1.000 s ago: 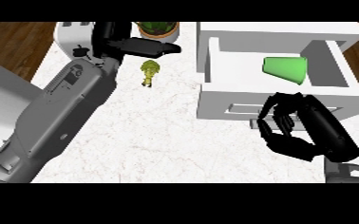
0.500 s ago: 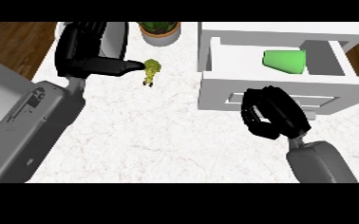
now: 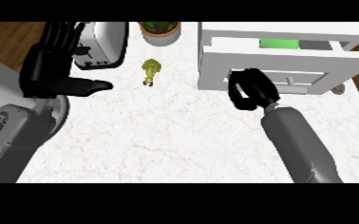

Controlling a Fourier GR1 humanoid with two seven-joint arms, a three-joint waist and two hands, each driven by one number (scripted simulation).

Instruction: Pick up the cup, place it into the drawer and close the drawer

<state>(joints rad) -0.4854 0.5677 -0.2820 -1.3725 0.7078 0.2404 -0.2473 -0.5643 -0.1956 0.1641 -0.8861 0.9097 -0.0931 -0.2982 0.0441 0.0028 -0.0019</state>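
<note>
The green cup (image 3: 279,43) lies inside the white drawer (image 3: 210,57) at the upper right, and only a strip of it shows above the drawer's front panel (image 3: 308,77). My right hand (image 3: 252,89) is against the left part of that front panel, with curled fingers that hold nothing. At the far left my left hand (image 3: 57,64) stays open, fingers up and thumb pointing right, away from the drawer.
A white and black appliance (image 3: 105,45) stands at the back left beside a potted plant (image 3: 160,31). A small yellow-green object (image 3: 150,70) lies on the marble counter (image 3: 161,133) between my hands. Wooden floor shows past the counter's left edge.
My right hand has moved up and left onto the drawer's front. The drawer shows less of its inside and less of the cup. My left hand has shifted left with fingers upright.
</note>
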